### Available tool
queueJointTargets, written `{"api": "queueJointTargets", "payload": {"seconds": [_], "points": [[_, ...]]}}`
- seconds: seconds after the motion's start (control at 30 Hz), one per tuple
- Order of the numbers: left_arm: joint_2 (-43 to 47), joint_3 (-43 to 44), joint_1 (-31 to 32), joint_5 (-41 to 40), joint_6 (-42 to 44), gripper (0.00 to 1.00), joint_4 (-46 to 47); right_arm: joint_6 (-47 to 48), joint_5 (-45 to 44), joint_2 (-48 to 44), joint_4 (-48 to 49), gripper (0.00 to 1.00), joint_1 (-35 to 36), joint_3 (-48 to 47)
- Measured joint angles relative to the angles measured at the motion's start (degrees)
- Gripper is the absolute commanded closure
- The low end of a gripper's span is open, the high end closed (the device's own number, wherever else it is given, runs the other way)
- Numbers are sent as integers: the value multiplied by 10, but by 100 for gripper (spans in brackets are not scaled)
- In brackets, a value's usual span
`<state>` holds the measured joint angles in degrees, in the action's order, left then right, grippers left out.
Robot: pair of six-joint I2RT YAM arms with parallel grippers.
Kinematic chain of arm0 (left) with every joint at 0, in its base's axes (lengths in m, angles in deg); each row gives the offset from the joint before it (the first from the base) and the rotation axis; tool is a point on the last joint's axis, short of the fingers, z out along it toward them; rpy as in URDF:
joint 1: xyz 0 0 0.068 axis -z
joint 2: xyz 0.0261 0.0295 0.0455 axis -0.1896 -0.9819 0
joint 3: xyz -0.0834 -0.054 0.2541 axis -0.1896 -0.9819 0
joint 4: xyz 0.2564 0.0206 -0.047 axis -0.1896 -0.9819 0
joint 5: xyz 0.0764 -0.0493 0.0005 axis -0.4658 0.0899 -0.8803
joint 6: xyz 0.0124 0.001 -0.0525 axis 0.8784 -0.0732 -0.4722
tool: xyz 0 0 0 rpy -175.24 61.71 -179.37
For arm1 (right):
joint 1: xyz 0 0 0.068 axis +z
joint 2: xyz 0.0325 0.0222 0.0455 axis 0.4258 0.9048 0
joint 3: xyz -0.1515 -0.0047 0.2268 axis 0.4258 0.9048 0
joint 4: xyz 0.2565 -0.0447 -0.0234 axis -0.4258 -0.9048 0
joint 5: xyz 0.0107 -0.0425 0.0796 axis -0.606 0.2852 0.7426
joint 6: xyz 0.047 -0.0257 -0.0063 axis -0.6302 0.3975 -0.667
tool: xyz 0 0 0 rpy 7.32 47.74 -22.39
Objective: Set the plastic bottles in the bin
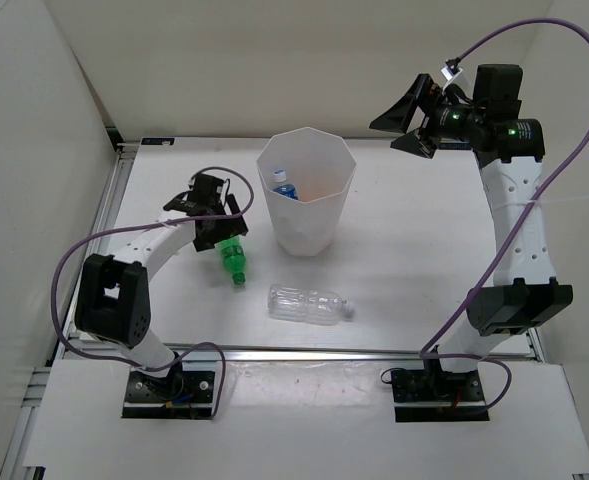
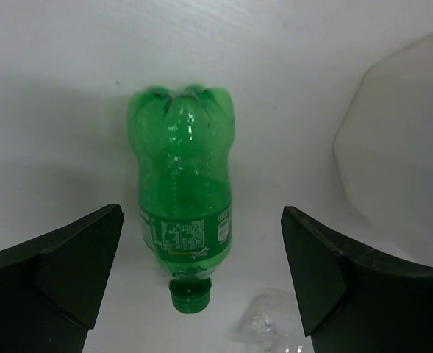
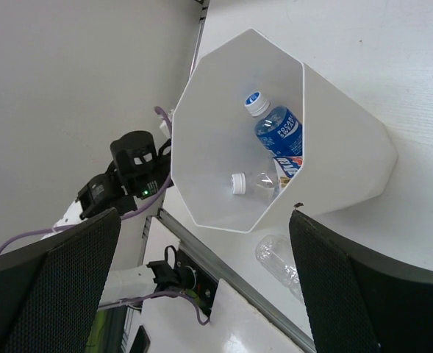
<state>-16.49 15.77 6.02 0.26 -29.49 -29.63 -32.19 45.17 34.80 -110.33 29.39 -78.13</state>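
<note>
Green translucent plastic bottle [image 2: 181, 198] lies on its side on the white table [image 1: 424, 260], just left of the tall white faceted plastic bin [image 1: 309, 230]. The left gripper [image 2: 201, 213] is spread wide, one finger on each side of the bottle, touching nothing. The right gripper [image 3: 205, 217] is also fully spread and empty, raised beyond the bin.

Hazards:
- The bottle is round and smooth, so an off-centre closure could roll it or squeeze it out.
- The bin stands close by, so a low swing could strike its wall.

Limits of view:
- The left gripper's height above the table can be judged only roughly, at about a hand's width.
- The bin shows a blue-labelled bottle [image 3: 278, 132] and a small clear bottle [image 3: 256, 180]. No orange bottle can be confirmed.
- The larger clear plastic bottle [image 1: 309, 304] lies near the front and is cut off in both wrist views.
</note>
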Motion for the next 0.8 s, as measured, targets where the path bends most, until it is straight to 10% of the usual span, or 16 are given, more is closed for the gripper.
{"api": "queueJointTargets", "payload": {"seconds": [0.5, 0.63, 0.8], "points": [[-37, -62, 0, 56, -26, 0, 53, 0, 7, 0, 0, 1, -4, 0], [-53, -70, 0, 59, -36, 40, 49, 0, 8, 0, -1, 1, -5, 1], [-46, -41, -3, 54, -37, 46, 39, 1, 8, -1, -2, 1, -10, 10]]}}
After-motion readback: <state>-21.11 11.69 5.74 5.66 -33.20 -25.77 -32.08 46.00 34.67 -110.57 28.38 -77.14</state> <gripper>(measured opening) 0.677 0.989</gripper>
